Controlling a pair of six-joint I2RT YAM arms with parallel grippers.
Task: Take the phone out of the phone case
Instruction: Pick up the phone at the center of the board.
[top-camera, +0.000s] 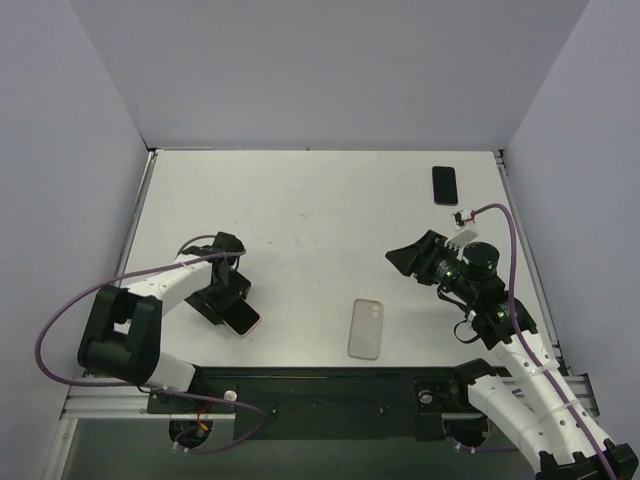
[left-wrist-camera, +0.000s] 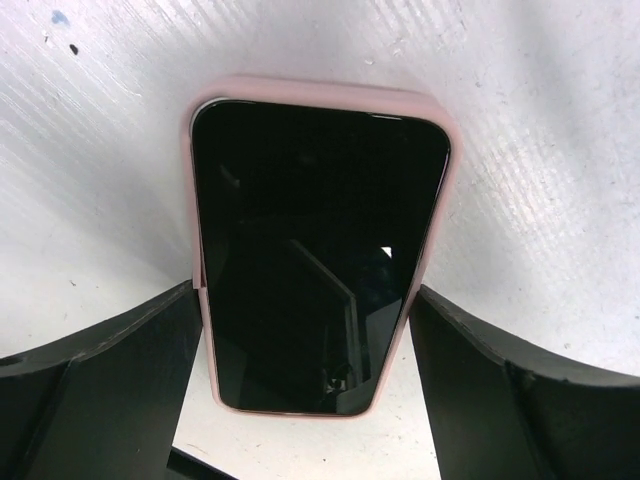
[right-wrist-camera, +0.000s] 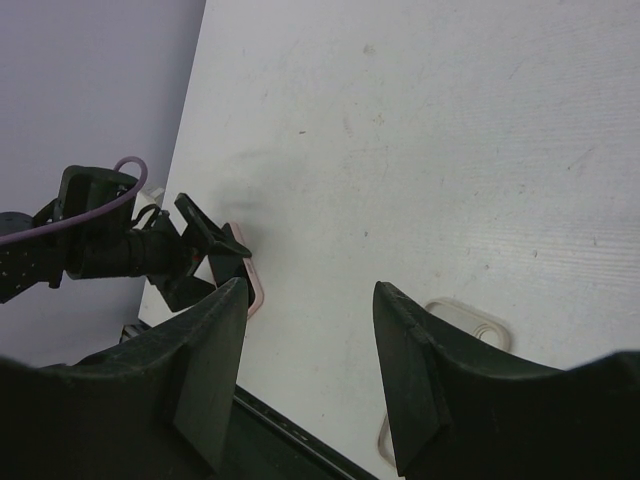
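A phone with a dark screen in a pink case lies flat on the white table at the near left, also seen in the top view. My left gripper straddles its near end, both fingertips closing in on the case's long sides. My right gripper hovers above the table on the right, empty, its fingers partly open. From the right wrist view, the pink case shows behind the left arm.
An empty clear phone case lies near the front middle, also in the right wrist view. A bare black phone lies at the back right. Grey walls enclose the table; a black rail runs along the near edge.
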